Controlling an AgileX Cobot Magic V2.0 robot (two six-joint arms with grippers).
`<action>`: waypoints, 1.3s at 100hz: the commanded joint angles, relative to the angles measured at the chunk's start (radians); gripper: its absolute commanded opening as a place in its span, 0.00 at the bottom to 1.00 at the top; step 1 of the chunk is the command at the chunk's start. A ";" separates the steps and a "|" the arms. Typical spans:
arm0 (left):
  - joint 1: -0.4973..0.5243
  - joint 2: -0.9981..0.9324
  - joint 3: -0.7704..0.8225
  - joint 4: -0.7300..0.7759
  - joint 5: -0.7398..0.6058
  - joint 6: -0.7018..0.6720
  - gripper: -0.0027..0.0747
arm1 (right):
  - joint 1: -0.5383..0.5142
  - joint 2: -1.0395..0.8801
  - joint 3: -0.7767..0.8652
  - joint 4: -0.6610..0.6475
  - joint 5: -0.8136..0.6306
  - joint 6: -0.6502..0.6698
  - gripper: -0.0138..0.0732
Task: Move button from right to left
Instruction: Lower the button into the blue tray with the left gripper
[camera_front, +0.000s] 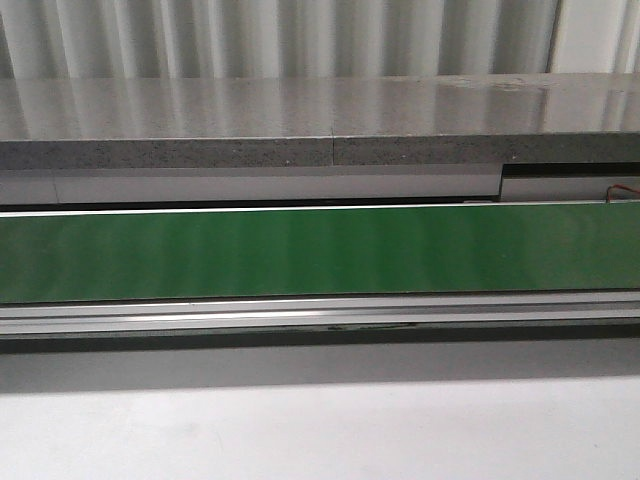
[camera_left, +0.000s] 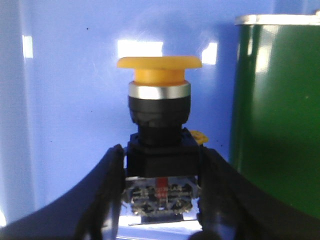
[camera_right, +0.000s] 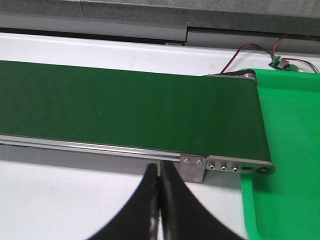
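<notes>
The left gripper (camera_left: 161, 197) grasps the button (camera_left: 159, 145) by its boxy block, yellow cap pointing away from the jaws, over a blue surface (camera_left: 65, 125) beside the belt (camera_left: 275, 115). The right gripper (camera_right: 159, 205) is clenched and empty, the belt's end and a green tray (camera_right: 287, 160) beyond its tips.

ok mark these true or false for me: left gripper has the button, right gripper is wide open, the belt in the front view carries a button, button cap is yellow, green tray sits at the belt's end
1. The left gripper grips the button. True: its fingers press on the contact block.
2. The right gripper is wide open. False: its fingers are closed together, holding nothing.
3. The green belt carries a button in the front view. False: the belt is bare there.
4. The button's cap is yellow. True.
5. A green tray lies at the belt's end. True, in the right wrist view.
</notes>
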 joint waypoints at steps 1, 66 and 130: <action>0.011 -0.006 -0.027 0.013 -0.021 0.005 0.02 | 0.000 0.006 -0.022 0.003 -0.079 -0.009 0.08; 0.021 0.114 -0.027 0.021 -0.025 0.003 0.25 | 0.000 0.006 -0.022 0.003 -0.079 -0.009 0.08; 0.021 0.075 -0.027 0.017 -0.051 0.003 0.49 | 0.000 0.006 -0.022 0.003 -0.079 -0.009 0.08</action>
